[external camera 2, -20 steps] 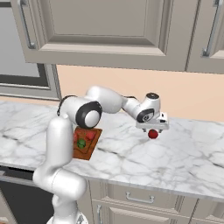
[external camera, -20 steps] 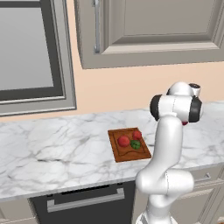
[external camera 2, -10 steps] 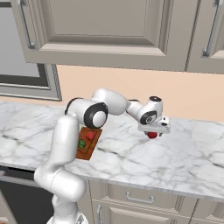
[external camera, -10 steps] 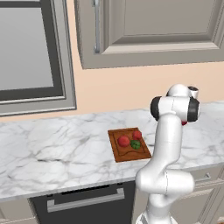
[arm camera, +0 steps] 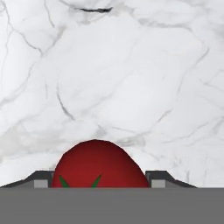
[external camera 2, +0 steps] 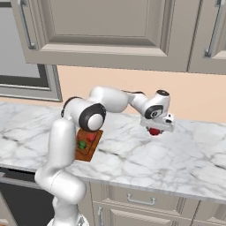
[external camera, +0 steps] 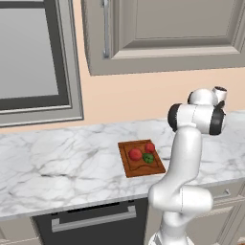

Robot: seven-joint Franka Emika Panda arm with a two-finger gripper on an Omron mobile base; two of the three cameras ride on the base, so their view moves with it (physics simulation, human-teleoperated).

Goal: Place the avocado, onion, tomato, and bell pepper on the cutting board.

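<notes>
A red tomato (arm camera: 96, 162) with green stalk leaves is held just above the marble counter, well right of the cutting board. My gripper (external camera 2: 154, 129) reaches down over the tomato (external camera 2: 153, 132), and its dark fingertips (arm camera: 41, 178) press against both sides of it. The reddish-brown cutting board (external camera: 139, 168) lies near the counter's front edge. On it rest the green avocado (external camera: 148, 158) and two red round items (external camera: 135, 154), one of them (external camera: 150, 147) further back. The right base view shows the board (external camera 2: 84, 152) partly behind my arm, with the avocado (external camera 2: 81, 144) on it.
The marble counter (external camera 2: 185, 154) stretches wide on both sides. Wall cabinets (external camera 2: 110, 31) hang above it and a window (external camera: 28, 57) stands at the left. An oven front (external camera: 91, 222) sits below the counter edge.
The hand has lifted the tomato slightly and its fingers have closed in from wide apart onto the tomato's sides. The board and its items have not moved.
</notes>
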